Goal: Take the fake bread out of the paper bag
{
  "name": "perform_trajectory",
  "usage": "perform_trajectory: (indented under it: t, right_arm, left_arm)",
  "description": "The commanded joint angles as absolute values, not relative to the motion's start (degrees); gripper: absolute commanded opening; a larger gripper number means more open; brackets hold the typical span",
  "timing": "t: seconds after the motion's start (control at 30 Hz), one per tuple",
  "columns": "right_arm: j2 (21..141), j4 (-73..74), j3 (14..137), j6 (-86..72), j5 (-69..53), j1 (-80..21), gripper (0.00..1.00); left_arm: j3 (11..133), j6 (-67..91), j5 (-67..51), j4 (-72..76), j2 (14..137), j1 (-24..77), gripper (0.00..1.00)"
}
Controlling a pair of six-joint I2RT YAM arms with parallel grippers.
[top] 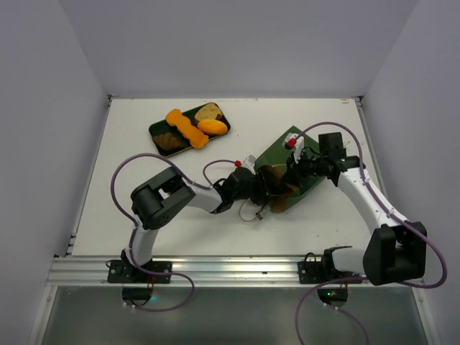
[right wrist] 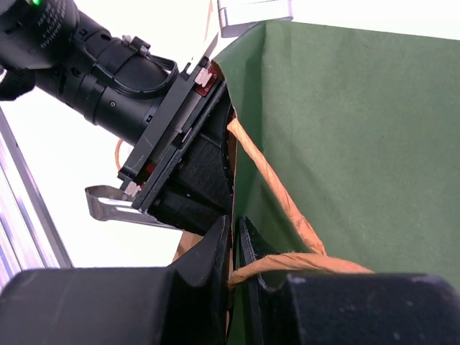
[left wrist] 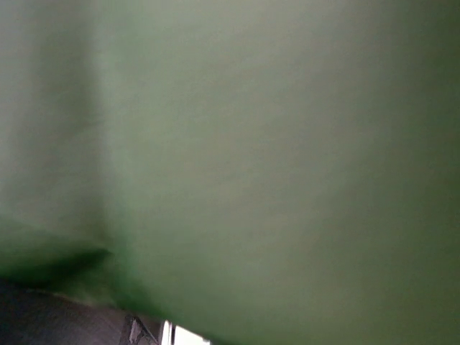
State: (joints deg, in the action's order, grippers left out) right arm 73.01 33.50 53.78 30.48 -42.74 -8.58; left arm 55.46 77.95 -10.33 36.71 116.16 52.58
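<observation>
The right gripper (right wrist: 233,241) pinches the rim of the paper bag (right wrist: 359,129) while the left gripper (right wrist: 192,171) sits in its mouth, jaws hidden, state untellable.

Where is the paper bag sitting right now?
Top view: the paper bag lies on its side right of centre on the table, below-right of the tray, its rim pinched by the right gripper.

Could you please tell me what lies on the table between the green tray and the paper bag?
Nothing: in the top view, bare table separates the tray and the paper bag.
</observation>
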Motion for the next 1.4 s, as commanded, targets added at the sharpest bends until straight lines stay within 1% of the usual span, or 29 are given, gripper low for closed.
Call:
perform_trajectory:
  t: [0.0, 0.13, 0.27, 0.3, 0.37, 0.4, 0.43, 0.6, 0.73, 0.97, 1.03, 1.13, 1.17, 1.23, 1.27, 1.33, 1.37]
  right_arm:
    - [74.5, 36.0, 55.3, 33.3, -43.6, -8.7, 0.13]
    - [75.0, 35.6, 54.9, 33.3, -42.5, -8.7, 0.13]
    - [74.7, 35.5, 54.7, 33.2, -42.4, -8.7, 0.13]
    - [74.7, 35.5, 54.7, 33.2, -42.4, -8.7, 0.13]
    - [74.5, 35.4, 54.7, 33.3, -42.5, -8.7, 0.12]
    - [74.4, 35.4, 54.8, 33.2, -42.5, -8.7, 0.12]
    - [74.3, 35.4, 54.7, 33.2, -42.5, -8.7, 0.12]
    - [73.5, 35.5, 54.7, 33.1, -41.8, -8.5, 0.12]
    - [72.0, 35.6, 54.8, 33.7, -40.9, -7.2, 0.12]
    - [68.5, 36.1, 54.7, 36.4, -40.2, -4.6, 0.13]
    - [68.9, 37.7, 55.2, 38.1, -40.3, -4.6, 0.15]
    - [71.4, 41.7, 56.9, 40.8, -40.8, -4.6, 0.25]
    - [72.2, 43.1, 57.5, 41.4, -41.1, -4.7, 0.32]
    - [72.9, 44.2, 58.0, 41.5, -41.3, -4.7, 0.32]
    - [72.7, 43.9, 58.0, 41.0, -41.1, -4.7, 0.34]
    - [71.8, 43.6, 58.5, 40.1, -41.1, -4.7, 0.44]
    - [71.5, 43.8, 59.0, 40.0, -41.3, -4.6, 0.57]
  left_arm:
    - [59.2, 73.3, -14.3, 38.6, 117.3, 52.4, 0.49]
    - [61.6, 71.5, -16.3, 37.9, 118.9, 52.4, 0.48]
    - [61.8, 70.3, -14.2, 36.6, 118.7, 52.3, 0.45]
    - [61.4, 70.4, -13.7, 36.7, 118.1, 52.3, 0.40]
    - [60.2, 70.9, -13.0, 37.5, 117.7, 52.1, 0.34]
    - [60.1, 71.0, -13.0, 37.7, 117.8, 52.1, 0.28]
    - [60.2, 71.0, -13.1, 37.8, 117.9, 51.9, 0.24]
    - [59.4, 71.1, -12.8, 38.7, 116.7, 51.8, 0.10]
    - [56.1, 69.8, -11.2, 38.5, 112.9, 51.5, 0.06]
    - [45.8, 66.9, -5.0, 36.8, 101.4, 51.5, 0.02]
    - [43.1, 66.9, -4.5, 36.7, 99.9, 51.5, 0.02]
    - [41.7, 66.4, -4.4, 35.5, 97.9, 51.5, 0.02]
    - [41.6, 66.2, -4.3, 35.2, 97.2, 51.5, 0.02]
    - [41.3, 65.7, -4.1, 34.0, 96.5, 51.5, 0.02]
    - [41.2, 65.5, -3.9, 33.8, 96.0, 51.5, 0.02]
    - [41.1, 65.2, -3.8, 33.1, 95.5, 51.5, 0.02]
    - [41.0, 65.1, -3.9, 33.0, 95.4, 51.5, 0.02]
